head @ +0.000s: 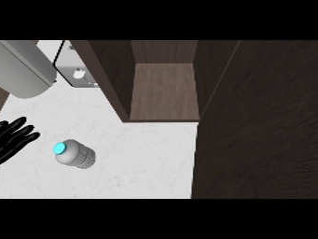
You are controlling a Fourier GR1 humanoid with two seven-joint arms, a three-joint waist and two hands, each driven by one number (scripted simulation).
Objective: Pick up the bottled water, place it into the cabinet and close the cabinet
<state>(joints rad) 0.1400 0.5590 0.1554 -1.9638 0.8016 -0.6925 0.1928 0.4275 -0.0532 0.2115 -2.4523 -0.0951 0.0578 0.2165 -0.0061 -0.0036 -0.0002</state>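
Observation:
The bottled water stands on the white counter at the lower left, seen from above, grey with a cyan cap. My left hand shows at the left edge with its fingers straight, a short gap to the left of the bottle and not touching it. The dark wooden cabinet stands open at the top middle, its shelf bare. Its open door fills the right side of the view. My right hand is not in view.
A grey cylindrical appliance lies at the top left, with a small metal fitting beside it. The white marble counter stretches between the bottle and the cabinet door.

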